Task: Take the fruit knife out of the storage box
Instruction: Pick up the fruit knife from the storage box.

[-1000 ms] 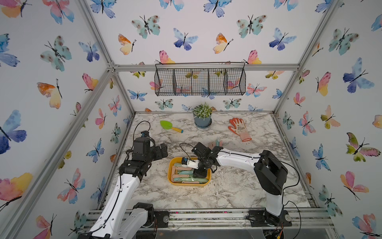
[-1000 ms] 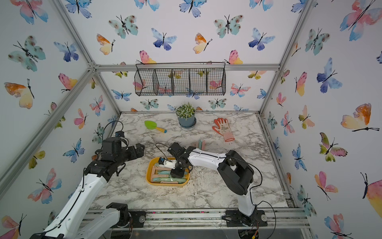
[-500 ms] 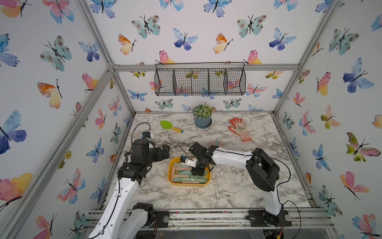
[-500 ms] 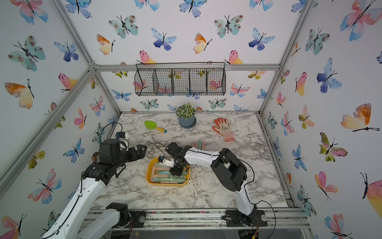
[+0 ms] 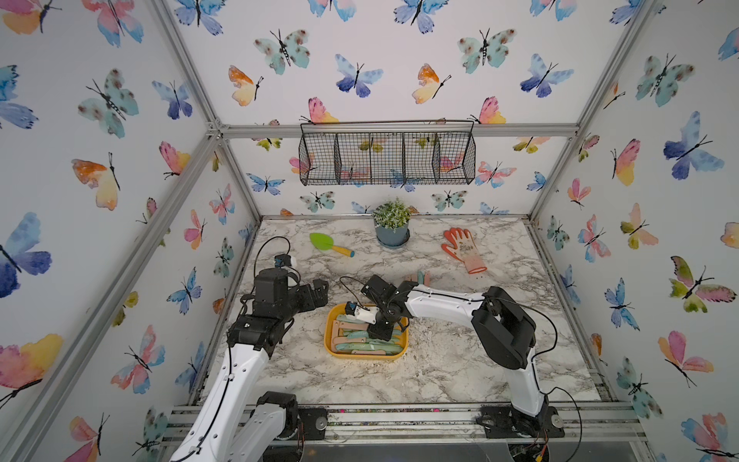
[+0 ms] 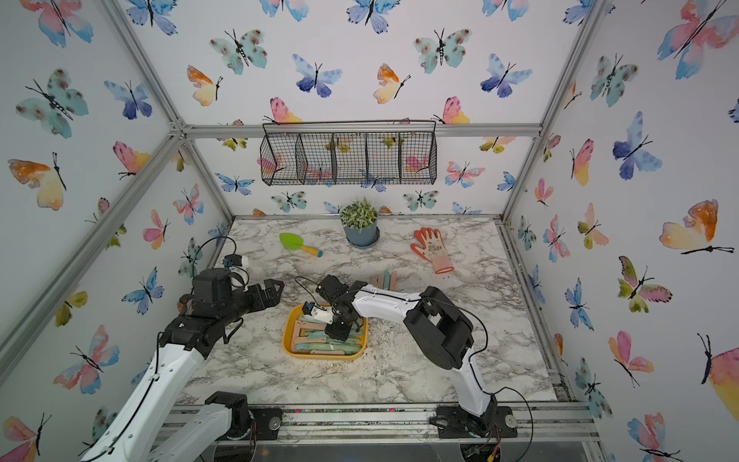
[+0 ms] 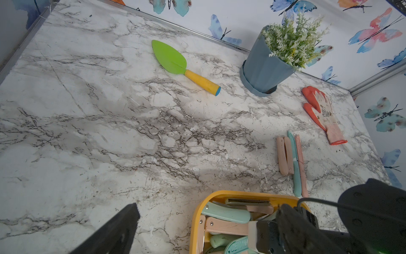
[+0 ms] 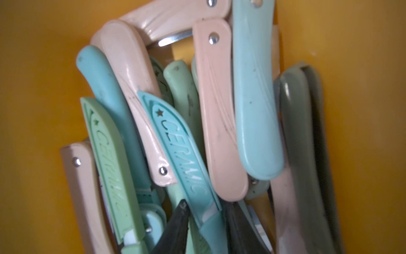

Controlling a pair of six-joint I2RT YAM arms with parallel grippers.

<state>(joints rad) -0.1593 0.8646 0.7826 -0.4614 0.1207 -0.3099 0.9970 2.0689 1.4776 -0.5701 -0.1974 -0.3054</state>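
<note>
The yellow-orange storage box (image 5: 329, 340) (image 6: 286, 338) sits on the marble table in front of centre and holds several pastel fruit knives. My right gripper (image 5: 378, 332) (image 6: 335, 331) reaches down into it. In the right wrist view its two dark fingers sit on either side of a teal fruit knife (image 8: 182, 158) with a "CERAMIC" sheath, and the right gripper (image 8: 206, 211) is closing on it. The box wall (image 8: 33, 110) fills the background. My left gripper (image 5: 321, 292) (image 6: 276, 290) hovers open and empty left of the box, with one finger (image 7: 114, 231) showing near the rim (image 7: 197, 215).
Several knives (image 5: 418, 278) (image 7: 292, 158) lie side by side on the table behind the box. Further back are a green trowel (image 5: 330, 244), a potted plant (image 5: 392, 226) and an orange glove (image 5: 464, 250). A black wire basket (image 5: 386, 158) hangs on the back wall.
My right gripper has dropped lower into the box and its jaws have narrowed onto the teal knife. The left arm has swung slightly toward the box.
</note>
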